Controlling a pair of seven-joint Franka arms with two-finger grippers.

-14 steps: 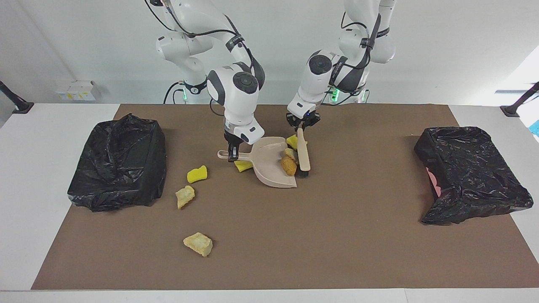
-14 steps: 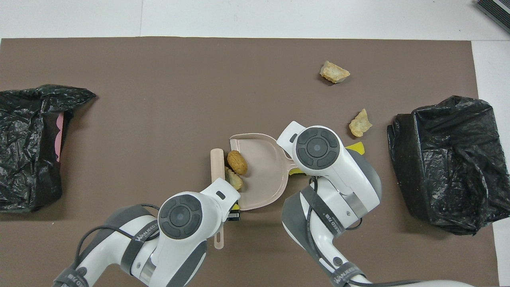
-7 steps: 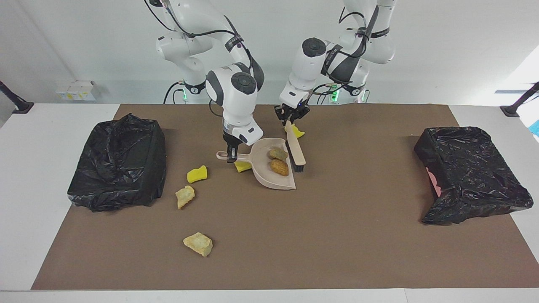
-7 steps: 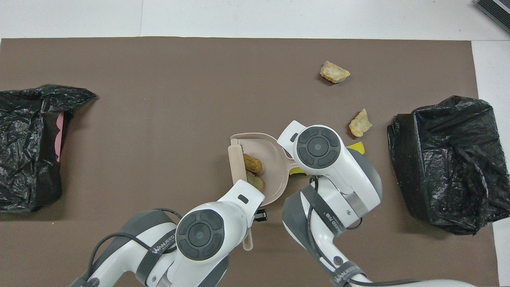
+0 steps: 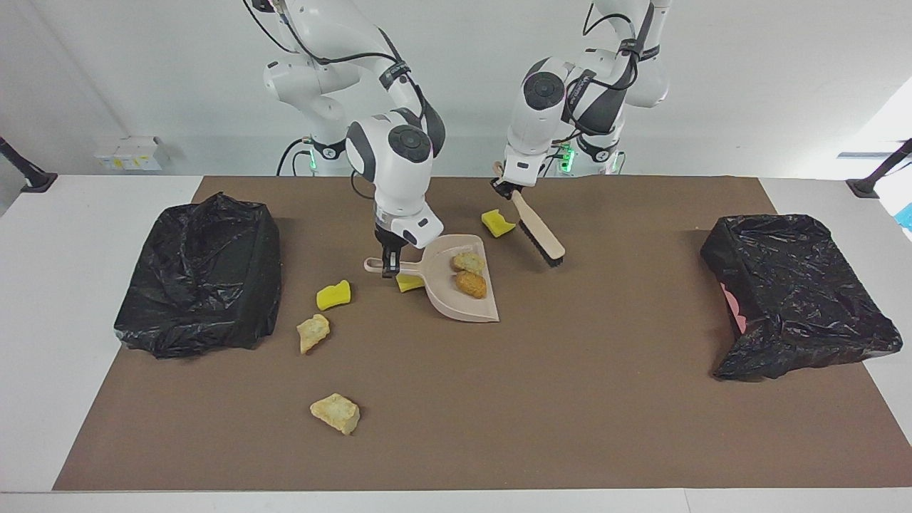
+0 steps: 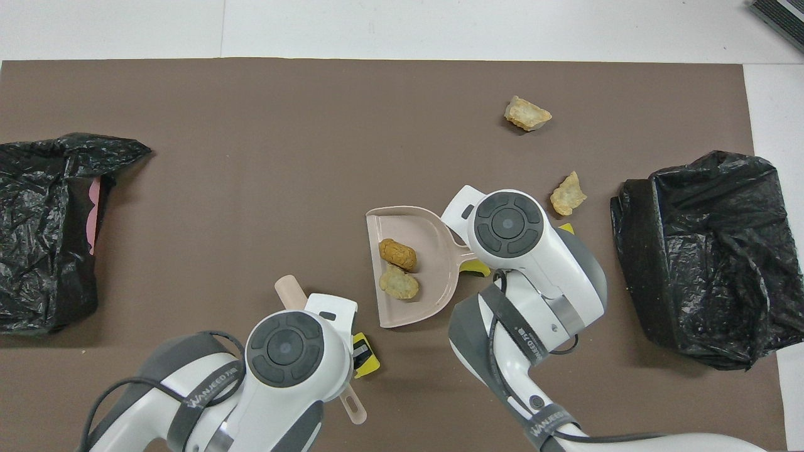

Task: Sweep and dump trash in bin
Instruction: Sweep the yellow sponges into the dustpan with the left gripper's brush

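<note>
My right gripper (image 5: 388, 267) is shut on the handle of the beige dustpan (image 5: 456, 306), which rests on the mat. In the pan lie the brown oval lump (image 5: 471, 284) (image 6: 397, 253) and a beige chunk (image 5: 468, 262) (image 6: 398, 283). My left gripper (image 5: 504, 187) is shut on the beige brush (image 5: 538, 234), tilted in the air over the mat beside the pan. A yellow sponge piece (image 5: 497, 223) (image 6: 366, 363) lies near the brush. Another (image 5: 411, 283) sits under the pan's handle. On the mat lie a third yellow piece (image 5: 333, 294) and two beige chunks (image 5: 313, 333) (image 5: 335, 413).
A black-bagged bin (image 5: 199, 274) (image 6: 703, 251) stands at the right arm's end of the brown mat. A second black-bagged bin (image 5: 798, 292) (image 6: 44, 232) stands at the left arm's end. In the overhead view both arms' wrists cover their grippers.
The left gripper has lifted the brush off the pan's mouth and swung it toward the left arm's end. The brown lump and beige chunk now lie inside the pan.
</note>
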